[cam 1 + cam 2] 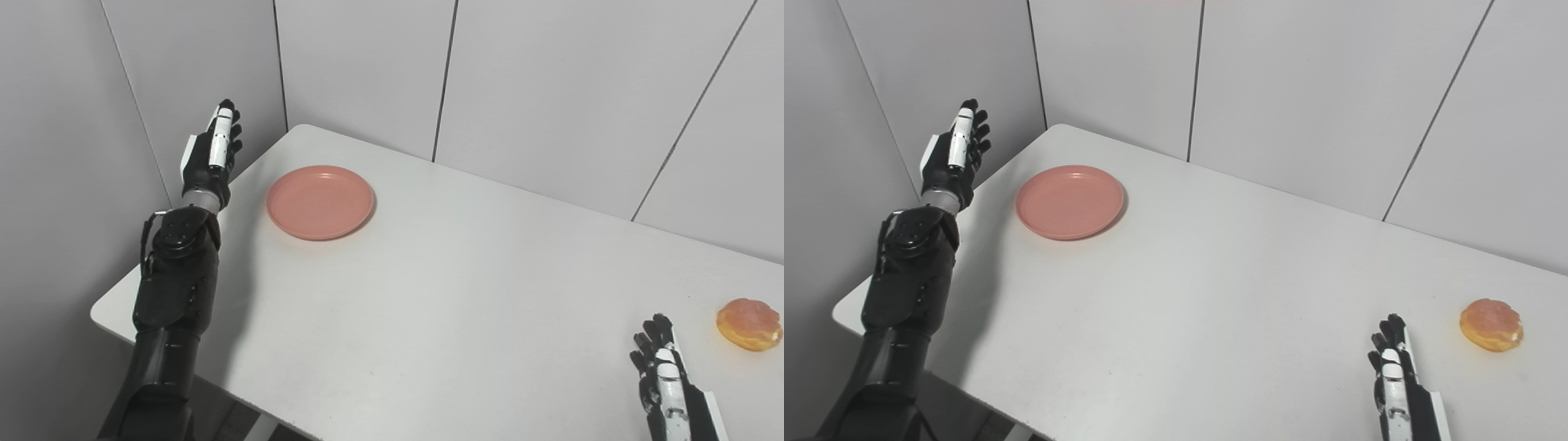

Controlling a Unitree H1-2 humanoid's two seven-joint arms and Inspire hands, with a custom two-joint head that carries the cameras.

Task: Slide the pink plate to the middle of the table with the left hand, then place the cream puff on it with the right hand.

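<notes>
Left hand [211, 156] empty, fingers spread, beside pink plate [320, 201]. Right hand [1396, 380] likewise, near cream puff [1491, 324]. Views match.

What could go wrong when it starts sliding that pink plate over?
The pink plate sits near the table's far left corner, so a misdirected push from the open left hand could send it off the edge. The cream puff lies close beside the right hand, which might bump it.
</notes>
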